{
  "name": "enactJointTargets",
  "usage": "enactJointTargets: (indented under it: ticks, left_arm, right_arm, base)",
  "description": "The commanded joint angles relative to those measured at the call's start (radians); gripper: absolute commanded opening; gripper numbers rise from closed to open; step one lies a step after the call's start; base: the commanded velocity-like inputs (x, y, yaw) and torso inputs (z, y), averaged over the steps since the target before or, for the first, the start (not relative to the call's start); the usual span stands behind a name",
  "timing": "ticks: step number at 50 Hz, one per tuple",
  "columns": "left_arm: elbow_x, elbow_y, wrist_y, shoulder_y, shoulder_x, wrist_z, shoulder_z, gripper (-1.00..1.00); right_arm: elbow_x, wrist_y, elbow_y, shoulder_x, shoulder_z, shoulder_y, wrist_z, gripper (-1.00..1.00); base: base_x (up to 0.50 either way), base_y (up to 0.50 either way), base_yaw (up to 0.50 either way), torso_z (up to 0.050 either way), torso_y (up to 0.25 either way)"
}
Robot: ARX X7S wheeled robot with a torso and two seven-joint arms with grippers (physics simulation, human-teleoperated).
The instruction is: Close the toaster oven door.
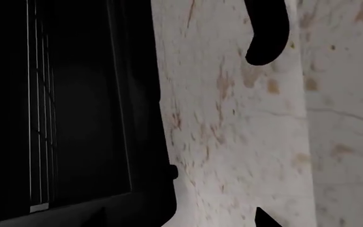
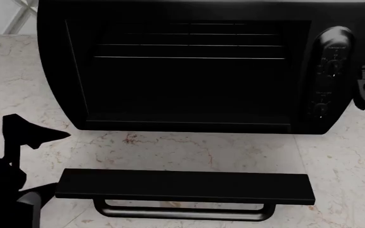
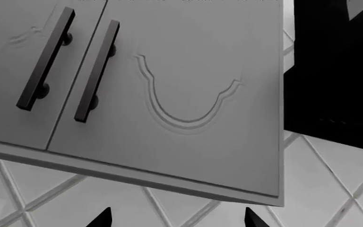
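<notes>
The toaster oven [image 2: 201,66] stands at the far edge of the marble bench [image 2: 189,152], its cavity and wire rack [image 2: 189,45] exposed. The door [image 2: 186,186] lies dropped flat toward the near edge, its tubular bar handle [image 2: 182,211] running along the front.

The door looks like a stiff, rigid hinged panel, glossy and probably slippery on its flat face, so it should swing as one piece instead of flexing. The bar handle seems the surest place to hook or push from beneath.

The left pincer [image 2: 27,142] hovers near the door's left end with its fingers apart, holding nothing. The right pincer [image 3: 175,218] shows two separated fingertips, empty, aimed at grey cabinet doors [image 3: 168,94].
</notes>
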Motion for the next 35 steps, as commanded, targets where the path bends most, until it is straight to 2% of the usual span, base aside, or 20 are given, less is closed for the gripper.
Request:
enactJointTargets:
  ticks: [1,35]
  left_arm:
    - [0.015,-0.056,0.039,-0.022,0.038,-0.013,0.026,1.0]
    - [-0.031,0.029,0.041,-0.007,0.066,-0.009,0.021,1.0]
  right_arm:
    - [0.022,-0.007,0.004,0.018,-0.01,0.016,0.018,1.0]
    - [0.047,-0.029,-0.004,0.048,0.022,-0.014,0.031,1.0]
  base:
    - [0.0,0.0,0.0,0.0,0.0]
    - [0.0,0.0,0.0,0.0,0.0]
